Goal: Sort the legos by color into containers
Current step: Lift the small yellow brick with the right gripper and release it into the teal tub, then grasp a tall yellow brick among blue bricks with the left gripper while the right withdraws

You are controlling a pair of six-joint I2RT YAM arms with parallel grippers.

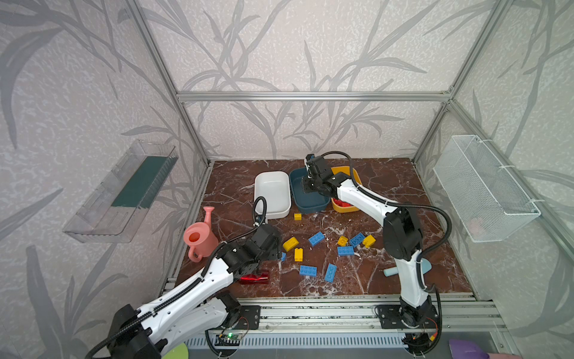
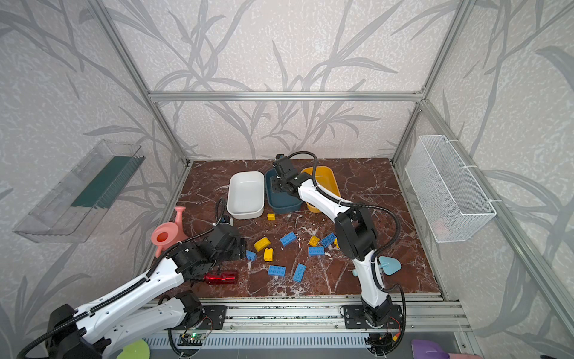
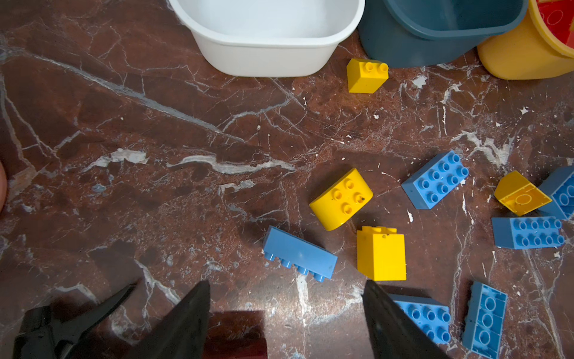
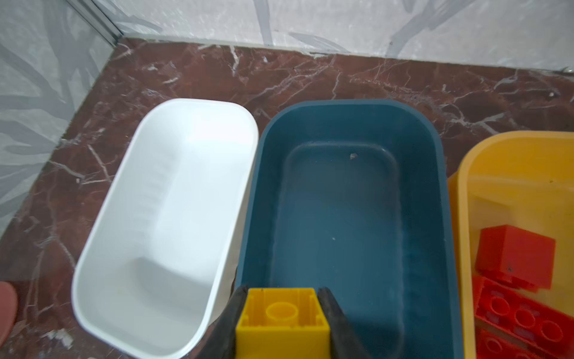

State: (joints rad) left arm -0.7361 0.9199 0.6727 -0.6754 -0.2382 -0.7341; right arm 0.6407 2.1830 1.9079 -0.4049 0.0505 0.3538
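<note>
Marble surface [image 1: 391,177], leaf-papered walls [image 1: 279,46]; right hand [image 4: 282,293] pinches yellow brick [image 4: 281,332] over teal tub [image 4: 351,104]; left hand [image 3: 285,287] spread.

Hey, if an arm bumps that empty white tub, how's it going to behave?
The white tub looks empty and thin-walled, so it's probably light and would likely slide on the glossy marble tabletop. Its wide, low shape suggests it won't tip easily. It sits close beside the dark teal tub, which may get nudged too.
</note>
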